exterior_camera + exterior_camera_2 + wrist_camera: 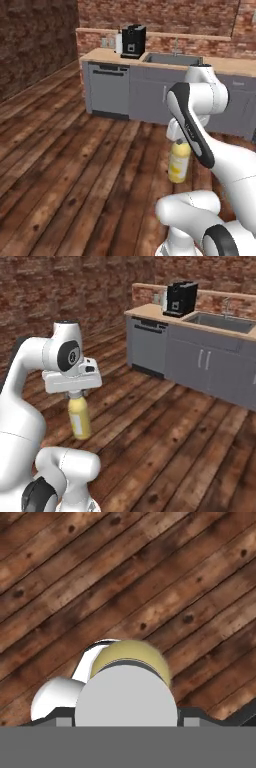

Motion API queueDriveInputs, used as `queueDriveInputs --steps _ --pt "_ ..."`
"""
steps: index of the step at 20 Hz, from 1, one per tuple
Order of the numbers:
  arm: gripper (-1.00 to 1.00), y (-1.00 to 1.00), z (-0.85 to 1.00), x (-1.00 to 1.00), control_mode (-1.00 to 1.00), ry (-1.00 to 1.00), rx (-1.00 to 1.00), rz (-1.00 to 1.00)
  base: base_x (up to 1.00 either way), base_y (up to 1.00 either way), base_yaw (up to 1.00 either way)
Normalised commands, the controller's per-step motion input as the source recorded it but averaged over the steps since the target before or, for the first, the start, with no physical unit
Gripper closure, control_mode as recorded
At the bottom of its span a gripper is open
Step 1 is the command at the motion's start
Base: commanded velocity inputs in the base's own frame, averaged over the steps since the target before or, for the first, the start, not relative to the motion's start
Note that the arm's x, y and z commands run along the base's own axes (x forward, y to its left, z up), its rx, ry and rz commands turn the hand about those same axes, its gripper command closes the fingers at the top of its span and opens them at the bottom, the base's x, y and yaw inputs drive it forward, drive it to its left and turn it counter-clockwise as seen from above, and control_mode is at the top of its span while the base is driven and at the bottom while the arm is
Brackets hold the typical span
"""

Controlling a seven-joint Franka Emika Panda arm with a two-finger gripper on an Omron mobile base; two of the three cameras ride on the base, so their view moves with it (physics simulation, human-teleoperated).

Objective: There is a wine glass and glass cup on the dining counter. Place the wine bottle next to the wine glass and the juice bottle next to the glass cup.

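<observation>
While the arm folds back over its own base, the juice bottle (179,162) hangs upright beneath the gripper (76,396), clear of the plank floor (75,185) and with nothing under it. In the right base view the yellow body drops straight down from the white hand, the cap end tucked up into it, and the hand is clamped on that top end. From the hand camera you look down along the bottle: the pale grey cap (126,696) sits big and round at the bottom, the yellow shoulder (142,652) peeks out behind it, and dark finger tips (200,716) press in at either side of the cap.

Beyond the arm stands the wood-topped kitchen counter (110,56) with grey cabinet fronts. A black coffee machine (133,41) sits on its top near the left end, against the brick back wall (165,15), and a sink (220,322) is sunk into the top just beside it, toward the right. The bottle is well apart from that counter, out over the open floor.
</observation>
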Motion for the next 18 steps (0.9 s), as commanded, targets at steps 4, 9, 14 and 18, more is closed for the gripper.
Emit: queueDriveInputs --steps 4,9,14,18 --pt "1.0 0.0 0.0 0.0 1.0 0.0 0.0 0.0 0.0 0.0 0.83" --pt "1.0 0.0 0.0 0.0 1.0 0.0 0.0 0.0 0.02 0.01 0.67" --pt "1.0 0.0 0.0 0.0 1.0 0.0 0.0 0.0 0.3 0.0 0.05" --pt "1.0 0.0 0.0 0.0 1.0 0.0 0.0 0.0 0.51 0.0 0.0"
